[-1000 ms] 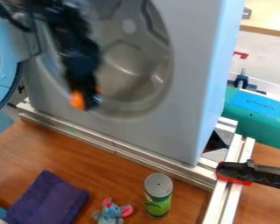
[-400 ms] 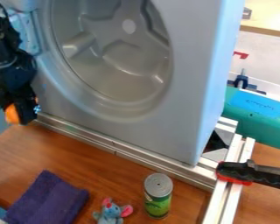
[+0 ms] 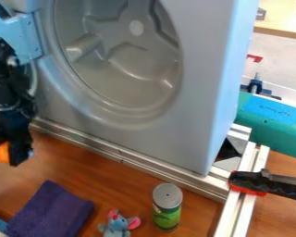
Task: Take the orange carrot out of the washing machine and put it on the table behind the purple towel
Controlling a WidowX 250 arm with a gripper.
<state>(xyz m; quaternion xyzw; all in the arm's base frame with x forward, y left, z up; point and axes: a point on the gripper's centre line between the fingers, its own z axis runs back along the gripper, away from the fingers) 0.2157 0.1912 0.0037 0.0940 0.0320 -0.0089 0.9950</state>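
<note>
One orange thing is in my gripper, which is closed on it, at the left edge of the camera view, with a dark finger pressed along the side of the orange thing. My grip hangs over the wooden table. Above me and to the right in the view stands a big grey washing machine, its round hollow facing out and its light blue hinge behind and above my gripper. The metal rail at its foot starts above and to the right of my gripper and slants down away from me. Below me, slightly to the right, a purple cloth lies on the table, near my gripper. Farther to my lower right are a grey toy mouse with pink ears and, just beside it, a green can standing upright with its grey top facing up. Well apart from me, on the far right, a black clamp with red pads sits on the frame, and above it in the view is a teal box with blue tape on it
</note>
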